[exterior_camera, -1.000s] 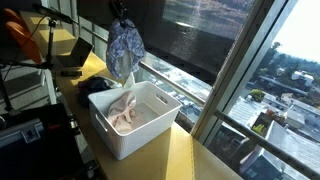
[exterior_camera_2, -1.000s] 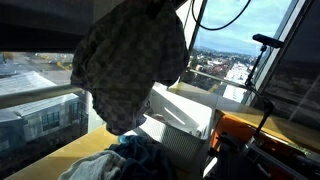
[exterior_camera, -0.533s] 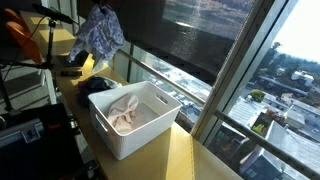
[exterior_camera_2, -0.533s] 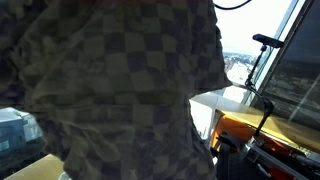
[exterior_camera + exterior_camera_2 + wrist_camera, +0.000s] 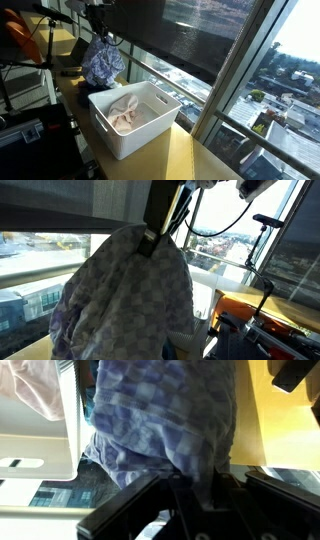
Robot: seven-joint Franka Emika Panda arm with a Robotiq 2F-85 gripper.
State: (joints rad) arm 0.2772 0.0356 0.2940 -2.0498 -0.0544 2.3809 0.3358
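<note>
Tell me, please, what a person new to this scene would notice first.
A blue-and-white checked cloth hangs from the black gripper, which is shut on its top, close to a white plastic bin. Inside the bin lies a pale pink cloth. A tall window beside them shows a city far below.

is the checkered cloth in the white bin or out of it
Out: the checkered cloth hangs bunched from the jaws, beside the white bin.
</note>
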